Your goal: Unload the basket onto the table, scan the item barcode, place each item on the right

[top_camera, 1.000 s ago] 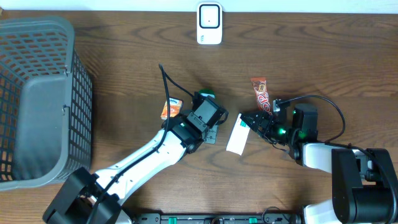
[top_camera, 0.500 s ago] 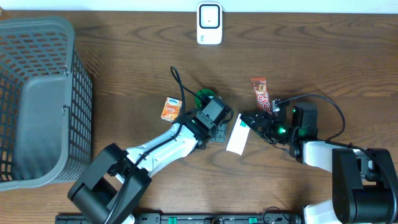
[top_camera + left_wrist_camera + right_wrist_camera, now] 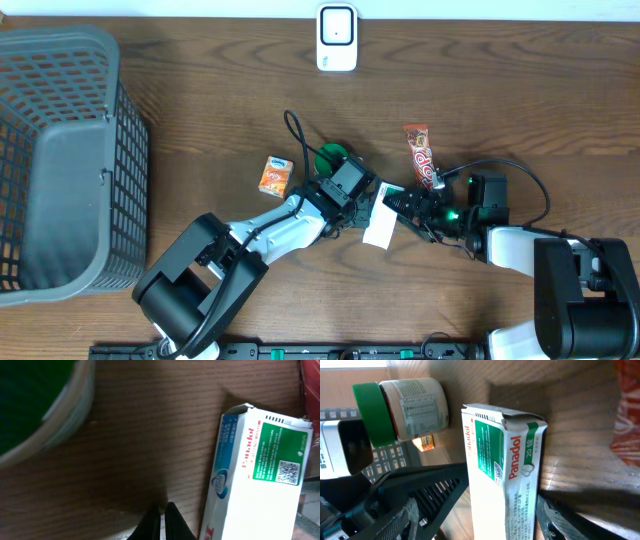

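A white Panadol box (image 3: 379, 224) lies flat on the wooden table, its green panel and QR code facing up (image 3: 260, 485). My right gripper (image 3: 398, 208) reaches in from the right and straddles the box's far end. It is open: bare wood shows between the left finger (image 3: 427, 497) and the box, while the right finger (image 3: 565, 520) sits close against it. My left gripper (image 3: 362, 206) is shut and empty, with its tips (image 3: 162, 511) on the table just left of the box. A white scanner (image 3: 337, 38) stands at the far edge.
A green-capped bottle (image 3: 328, 157) stands behind the left gripper, also in the right wrist view (image 3: 402, 410). An orange packet (image 3: 277, 175) lies to its left, a red snack bar (image 3: 421, 156) behind the right gripper. A grey basket (image 3: 60, 160) fills the left side.
My left arm has swung right, off the green-capped bottle, to the box's left edge. The right gripper's jaws have narrowed around the box.
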